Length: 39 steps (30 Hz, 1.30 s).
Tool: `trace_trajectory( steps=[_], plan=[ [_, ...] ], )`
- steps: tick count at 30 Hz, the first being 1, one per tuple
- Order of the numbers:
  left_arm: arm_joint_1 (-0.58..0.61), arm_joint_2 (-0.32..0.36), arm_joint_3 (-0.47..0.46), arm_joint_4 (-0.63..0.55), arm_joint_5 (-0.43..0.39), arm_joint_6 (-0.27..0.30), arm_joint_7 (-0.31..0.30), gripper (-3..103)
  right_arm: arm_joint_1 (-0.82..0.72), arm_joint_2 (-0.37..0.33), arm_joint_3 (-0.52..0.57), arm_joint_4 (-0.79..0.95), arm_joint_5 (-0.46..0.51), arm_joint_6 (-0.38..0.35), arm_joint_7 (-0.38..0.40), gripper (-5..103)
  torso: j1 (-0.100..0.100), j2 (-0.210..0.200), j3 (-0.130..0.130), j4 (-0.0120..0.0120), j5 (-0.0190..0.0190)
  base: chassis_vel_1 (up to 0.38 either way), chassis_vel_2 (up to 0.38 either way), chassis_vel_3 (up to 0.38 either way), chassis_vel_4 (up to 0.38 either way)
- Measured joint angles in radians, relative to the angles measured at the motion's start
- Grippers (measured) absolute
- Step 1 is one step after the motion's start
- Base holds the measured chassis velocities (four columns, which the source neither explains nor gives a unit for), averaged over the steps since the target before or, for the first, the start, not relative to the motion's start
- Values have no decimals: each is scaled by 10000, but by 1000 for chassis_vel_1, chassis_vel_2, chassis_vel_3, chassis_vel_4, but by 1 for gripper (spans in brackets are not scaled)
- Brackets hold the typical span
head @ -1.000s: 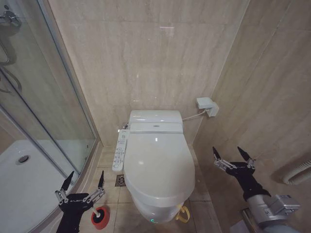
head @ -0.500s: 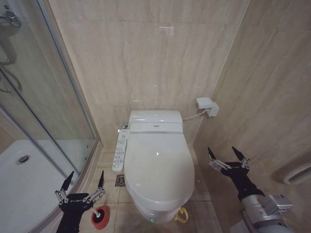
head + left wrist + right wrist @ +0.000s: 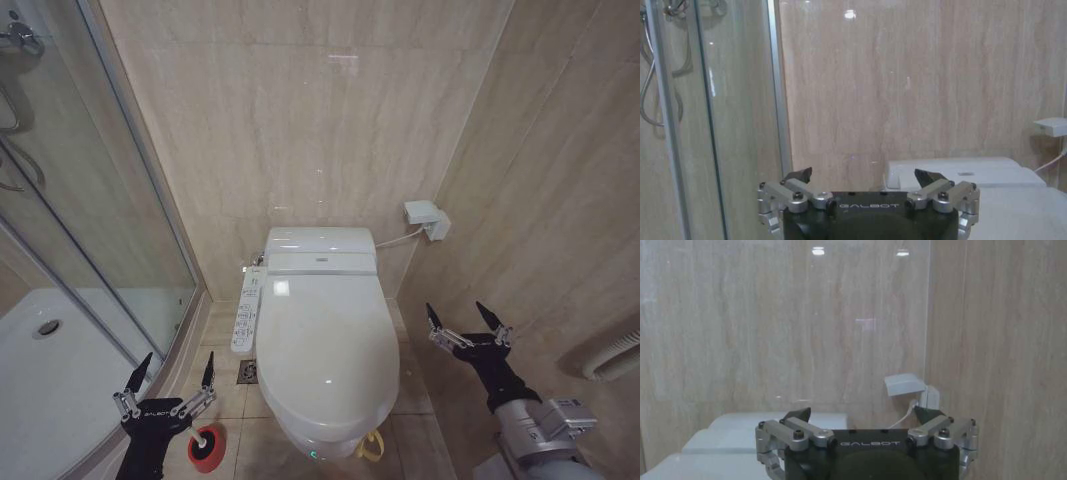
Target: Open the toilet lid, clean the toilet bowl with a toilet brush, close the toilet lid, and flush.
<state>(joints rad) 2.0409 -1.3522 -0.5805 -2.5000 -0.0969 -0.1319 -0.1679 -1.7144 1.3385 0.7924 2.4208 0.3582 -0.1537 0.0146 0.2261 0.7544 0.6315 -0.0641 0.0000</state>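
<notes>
1. There is one toilet lid [image 3: 327, 350], and it is down, so it covers the toilet bowl [image 3: 318, 448].
2. One small yellow clip [image 3: 374, 441] hangs at the front of the toilet, low on its right side.
3. One white button panel [image 3: 247, 311] runs along the toilet's left side.
4. One red holder [image 3: 208, 446] sits on the floor, left of the toilet front, with the light handle of the toilet brush [image 3: 205, 437] in it.
5. The left pincer [image 3: 170, 377] is open and holds nothing. It hangs just above the red holder, beside the glass shower wall [image 3: 90, 200].
6. The right pincer [image 3: 465, 321] is open and holds nothing. It hangs right of the lid, near the tan side wall [image 3: 560, 200], not touching the toilet.
7. One white box [image 3: 424, 217] sits on the wall behind the toilet, with a cord going to the toilet.
8. One floor drain [image 3: 248, 372] is under the toilet's left edge.
</notes>
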Motion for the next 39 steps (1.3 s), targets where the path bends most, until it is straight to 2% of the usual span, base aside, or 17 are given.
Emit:
trace_trajectory(
  steps=[39],
  plan=[
    [0, 0, 0, 0, 0, 0, 0, 100, -1, 0, 7, -6, 4, -14, 0, 100, 0, 0, 0, 0, 0, 0, 0, 0, 0]
  ],
)
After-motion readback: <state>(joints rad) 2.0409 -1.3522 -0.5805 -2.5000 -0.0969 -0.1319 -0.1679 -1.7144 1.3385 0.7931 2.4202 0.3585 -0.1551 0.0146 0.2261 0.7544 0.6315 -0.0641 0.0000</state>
